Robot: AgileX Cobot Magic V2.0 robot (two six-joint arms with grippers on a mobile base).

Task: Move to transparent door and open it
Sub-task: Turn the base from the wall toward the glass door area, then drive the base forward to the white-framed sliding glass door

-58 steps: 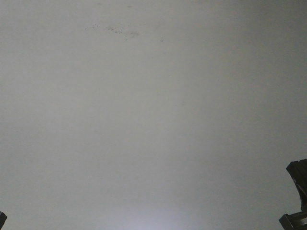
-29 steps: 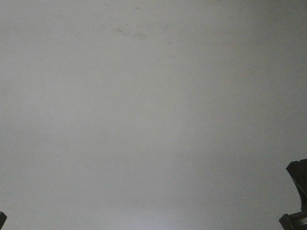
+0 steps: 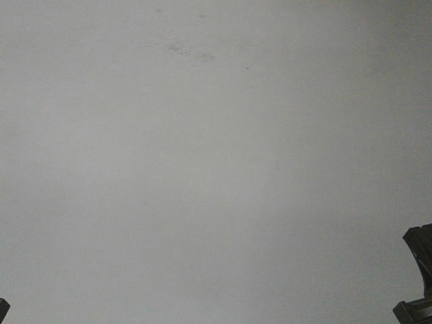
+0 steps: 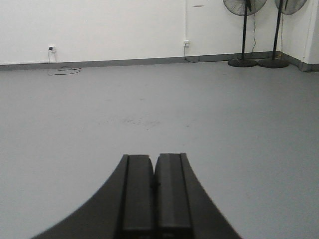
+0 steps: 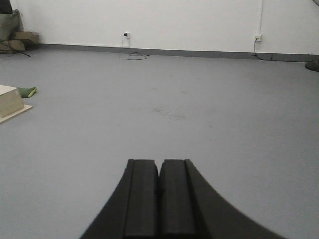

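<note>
Front view: bare grey floor [image 3: 216, 175] fills the frame, with a faint patch of dark marks [image 3: 192, 52] at upper centre; dark arm parts sit at the lower right edge [image 3: 418, 277] and in the lower left corner [image 3: 3, 309]. Left wrist view: the left tool [image 4: 154, 160] rises from the bottom centre, its two black fingers pressed together and holding nothing, pointing across the floor toward a white wall [image 4: 99, 25] with a grey skirting. Two pedestal fans [image 4: 243, 35] stand side by side at upper right, a socket [image 4: 51, 48] is on the wall at upper left, and a cable [image 4: 64, 70] lies on the floor just below it. Right wrist view: the right tool [image 5: 159, 165] is likewise pressed together and holding nothing, at bottom centre. A pale box [image 5: 10, 101] lies at the left edge with a green object [image 5: 27, 91] just beyond it, and clutter [image 5: 15, 36] sits in the upper left corner. The door lies outside all three views.
</note>
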